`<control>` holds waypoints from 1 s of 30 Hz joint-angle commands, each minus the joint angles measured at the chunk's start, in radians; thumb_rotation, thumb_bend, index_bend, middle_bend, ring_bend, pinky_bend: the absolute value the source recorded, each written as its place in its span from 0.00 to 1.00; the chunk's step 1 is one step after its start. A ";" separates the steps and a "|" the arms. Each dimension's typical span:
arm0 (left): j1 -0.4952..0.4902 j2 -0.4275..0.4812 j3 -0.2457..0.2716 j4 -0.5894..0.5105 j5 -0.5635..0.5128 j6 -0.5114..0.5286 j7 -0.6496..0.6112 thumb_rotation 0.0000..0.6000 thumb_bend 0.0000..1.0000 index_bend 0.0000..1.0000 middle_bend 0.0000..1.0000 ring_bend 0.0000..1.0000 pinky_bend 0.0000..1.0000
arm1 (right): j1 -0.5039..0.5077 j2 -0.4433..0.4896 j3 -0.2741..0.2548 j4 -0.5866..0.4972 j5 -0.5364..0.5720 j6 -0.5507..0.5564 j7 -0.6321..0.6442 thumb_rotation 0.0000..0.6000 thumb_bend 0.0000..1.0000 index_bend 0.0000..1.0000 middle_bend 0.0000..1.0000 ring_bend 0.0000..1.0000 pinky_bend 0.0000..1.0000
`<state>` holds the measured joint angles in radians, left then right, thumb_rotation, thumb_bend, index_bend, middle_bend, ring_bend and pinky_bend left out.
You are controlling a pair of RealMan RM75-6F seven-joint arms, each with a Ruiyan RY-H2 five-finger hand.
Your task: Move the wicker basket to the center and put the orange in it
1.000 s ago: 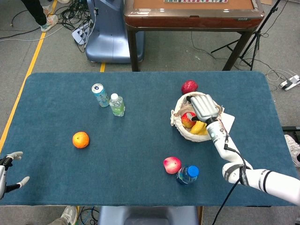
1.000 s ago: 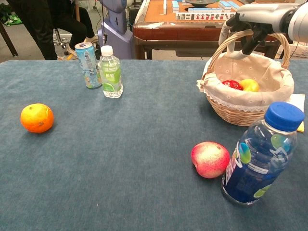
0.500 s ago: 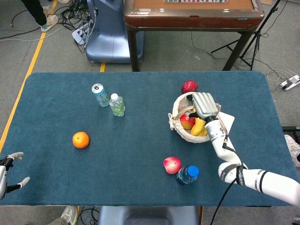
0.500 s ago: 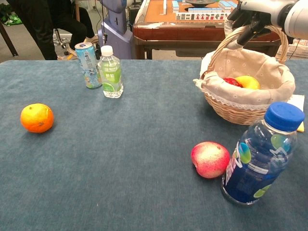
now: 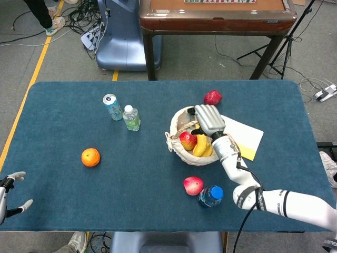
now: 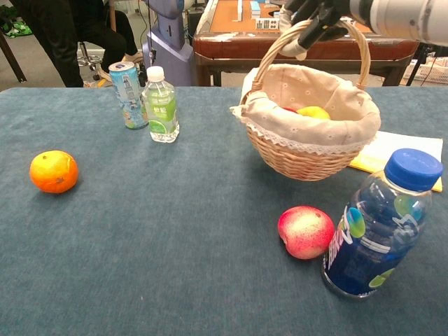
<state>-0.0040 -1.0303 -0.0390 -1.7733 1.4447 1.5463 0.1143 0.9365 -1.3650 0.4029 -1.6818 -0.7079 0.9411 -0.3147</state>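
Note:
The wicker basket (image 5: 181, 152) (image 6: 301, 147), lined with white cloth, hangs slightly above the blue table, tilted, right of centre. It carries a red fruit (image 5: 188, 140) and a banana (image 5: 199, 146). My right hand (image 5: 208, 119) (image 6: 318, 14) grips the top of its arched handle (image 6: 276, 49). The orange (image 5: 90, 157) (image 6: 53, 171) lies far to the left on the cloth. My left hand (image 5: 9, 191) shows at the lower left edge of the head view, off the table, fingers apart and holding nothing.
A can (image 5: 111, 106) and a green-labelled bottle (image 5: 131, 117) stand at the back left. A peach (image 5: 193, 185) and a blue-capped bottle (image 5: 210, 196) are just in front of the basket. A red apple (image 5: 212, 97) and a yellow-edged paper pad (image 5: 243, 137) lie behind and right.
My right hand has carried the basket leftward toward the table's middle, lifting it off the paper pad, which now shows. The orange and my left hand have not moved.

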 commanded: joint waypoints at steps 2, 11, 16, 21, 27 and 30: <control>0.003 0.002 0.000 0.003 0.000 0.004 -0.007 1.00 0.07 0.35 0.35 0.42 0.39 | 0.057 -0.060 0.005 0.022 0.037 0.021 -0.044 1.00 0.33 0.69 0.72 0.82 0.97; 0.012 0.010 0.003 0.011 -0.001 0.009 -0.025 1.00 0.07 0.35 0.35 0.42 0.39 | 0.168 -0.201 0.030 0.104 0.095 0.056 -0.101 1.00 0.33 0.69 0.69 0.79 0.97; 0.019 0.015 0.006 0.017 -0.001 0.014 -0.031 1.00 0.07 0.35 0.35 0.42 0.39 | 0.221 -0.260 0.050 0.150 0.150 0.052 -0.124 1.00 0.33 0.68 0.63 0.74 0.97; 0.023 0.018 0.006 0.019 -0.003 0.015 -0.035 1.00 0.07 0.35 0.35 0.42 0.39 | 0.253 -0.280 0.050 0.166 0.194 0.016 -0.140 1.00 0.33 0.53 0.52 0.61 0.88; 0.024 0.019 0.005 0.019 0.001 0.019 -0.034 1.00 0.07 0.35 0.35 0.42 0.36 | 0.270 -0.238 0.039 0.141 0.246 -0.059 -0.149 1.00 0.33 0.20 0.25 0.31 0.57; 0.023 0.018 0.003 0.020 0.001 0.017 -0.034 1.00 0.07 0.35 0.35 0.42 0.36 | 0.264 -0.205 0.030 0.119 0.259 -0.082 -0.140 1.00 0.33 0.08 0.15 0.20 0.45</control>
<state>0.0189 -1.0118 -0.0357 -1.7534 1.4455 1.5629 0.0801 1.2025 -1.5809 0.4380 -1.5533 -0.4560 0.8684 -0.4588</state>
